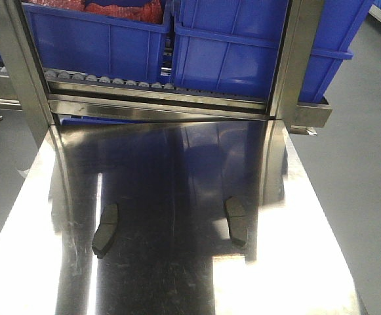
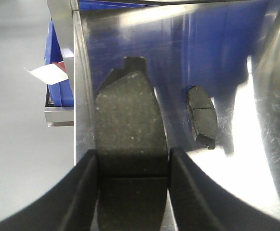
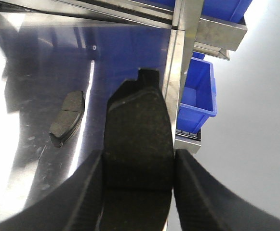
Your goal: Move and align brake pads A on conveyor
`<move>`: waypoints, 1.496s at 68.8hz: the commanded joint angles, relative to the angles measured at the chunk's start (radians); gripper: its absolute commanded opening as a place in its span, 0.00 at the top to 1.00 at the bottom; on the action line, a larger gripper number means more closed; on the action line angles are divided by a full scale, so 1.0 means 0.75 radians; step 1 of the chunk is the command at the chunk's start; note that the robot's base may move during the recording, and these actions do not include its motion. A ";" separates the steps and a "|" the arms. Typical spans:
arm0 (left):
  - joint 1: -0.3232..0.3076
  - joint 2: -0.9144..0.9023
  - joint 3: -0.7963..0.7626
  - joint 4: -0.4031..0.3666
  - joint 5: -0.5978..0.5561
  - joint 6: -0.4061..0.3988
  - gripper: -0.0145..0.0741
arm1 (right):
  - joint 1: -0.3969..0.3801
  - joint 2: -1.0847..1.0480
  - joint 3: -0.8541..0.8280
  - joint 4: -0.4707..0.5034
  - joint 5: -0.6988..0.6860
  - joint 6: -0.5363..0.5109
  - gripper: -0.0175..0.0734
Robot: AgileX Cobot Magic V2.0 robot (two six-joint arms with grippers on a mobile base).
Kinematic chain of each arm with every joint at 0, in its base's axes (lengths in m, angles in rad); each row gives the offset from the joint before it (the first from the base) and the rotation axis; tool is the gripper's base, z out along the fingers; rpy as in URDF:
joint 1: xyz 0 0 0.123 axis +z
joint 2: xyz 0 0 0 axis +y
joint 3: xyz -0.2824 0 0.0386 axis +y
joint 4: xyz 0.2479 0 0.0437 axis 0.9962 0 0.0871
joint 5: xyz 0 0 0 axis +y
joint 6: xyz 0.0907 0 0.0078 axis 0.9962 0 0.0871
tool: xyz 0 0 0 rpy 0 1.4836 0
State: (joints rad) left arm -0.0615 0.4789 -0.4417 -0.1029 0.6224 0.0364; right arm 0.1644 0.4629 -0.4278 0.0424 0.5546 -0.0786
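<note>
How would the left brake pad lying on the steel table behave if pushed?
The left brake pad looks flat and stiff, so it should probably slide, not roll or tip. The steel table is glossy, so it may skid and turn easily.

Counting four brake pads (image 1: 106,230) (image 1: 235,221): two lying mid-frame, one clamped in left gripper (image 2: 132,166), one in right gripper (image 3: 139,166). Two blue bins (image 1: 98,39) (image 1: 242,56) sitting top-frame.
</note>
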 commanded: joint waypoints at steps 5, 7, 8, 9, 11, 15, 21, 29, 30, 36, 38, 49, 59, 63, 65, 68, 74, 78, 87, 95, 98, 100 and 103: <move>-0.001 0.004 -0.038 -0.018 -0.120 -0.005 0.84 | -0.003 0.004 -0.042 0.001 -0.124 -0.003 0.81; -0.001 0.004 -0.038 -0.018 -0.120 -0.005 0.84 | -0.003 0.004 -0.042 0.001 -0.124 -0.003 0.81; -0.001 0.004 -0.038 -0.018 -0.120 -0.005 0.84 | -0.003 0.004 -0.042 0.001 -0.124 -0.003 0.81; -0.001 0.004 -0.038 -0.018 -0.120 -0.005 0.84 | -0.003 0.004 -0.042 0.001 -0.124 -0.003 0.81; -0.001 0.004 -0.038 -0.018 -0.120 -0.005 0.84 | -0.003 0.004 -0.042 0.001 -0.124 -0.003 0.81; -0.001 0.004 -0.038 -0.018 -0.120 -0.005 0.84 | -0.003 0.004 -0.042 0.001 -0.124 -0.003 0.81; -0.001 0.004 -0.038 -0.018 -0.120 -0.005 0.84 | -0.003 0.004 -0.042 0.001 -0.125 -0.004 0.81; -0.001 0.004 -0.038 -0.018 -0.120 -0.005 0.84 | -0.003 0.004 -0.042 0.001 -0.125 -0.004 0.81; -0.001 0.004 -0.038 -0.018 -0.120 -0.005 0.84 | -0.003 0.004 -0.042 0.001 -0.126 -0.004 0.81; -0.001 0.004 -0.038 -0.018 -0.120 -0.005 0.84 | -0.003 0.004 -0.042 0.001 -0.127 -0.004 0.81; -0.001 0.004 -0.038 -0.018 -0.120 -0.005 0.84 | -0.003 0.004 -0.042 0.001 -0.125 -0.004 0.81; -0.001 0.004 -0.038 -0.018 -0.120 -0.005 0.84 | -0.003 0.004 -0.042 0.001 -0.125 -0.004 0.81; -0.001 0.004 -0.038 -0.018 -0.120 -0.005 0.84 | -0.003 0.004 -0.042 0.001 -0.125 -0.004 0.81; -0.001 0.004 -0.038 -0.018 -0.120 -0.005 0.84 | -0.003 0.004 -0.042 0.001 -0.125 -0.004 0.81; -0.001 0.004 -0.038 -0.018 -0.120 -0.005 0.84 | -0.003 0.004 -0.042 0.001 -0.125 -0.004 0.81; -0.001 0.004 -0.038 -0.018 -0.120 -0.005 0.84 | -0.003 0.004 -0.042 0.001 -0.125 -0.004 0.81; -0.001 0.004 -0.038 -0.018 -0.120 -0.005 0.84 | -0.003 0.004 -0.042 0.001 -0.124 -0.004 0.81; -0.001 0.004 -0.038 -0.018 -0.120 -0.005 0.84 | -0.003 0.004 -0.042 0.001 -0.124 -0.004 0.81; -0.001 0.004 -0.038 -0.018 -0.120 -0.005 0.84 | -0.003 0.004 -0.042 0.001 -0.122 -0.004 0.81; -0.001 0.004 -0.038 -0.018 -0.120 -0.005 0.84 | -0.003 0.004 -0.042 0.001 -0.122 -0.004 0.81; -0.001 0.004 -0.038 -0.018 -0.120 -0.005 0.84 | -0.003 0.004 -0.042 0.003 -0.122 -0.004 0.81; -0.001 0.004 -0.038 -0.018 -0.120 -0.005 0.84 | -0.003 0.004 -0.042 0.002 -0.118 -0.004 0.81; -0.001 0.004 -0.038 -0.018 -0.120 -0.005 0.84 | -0.003 0.004 -0.042 0.002 -0.115 -0.004 0.81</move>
State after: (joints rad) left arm -0.0615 0.4789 -0.4417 -0.1040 0.6224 0.0364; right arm 0.1644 0.4629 -0.4278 0.0424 0.5546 -0.0779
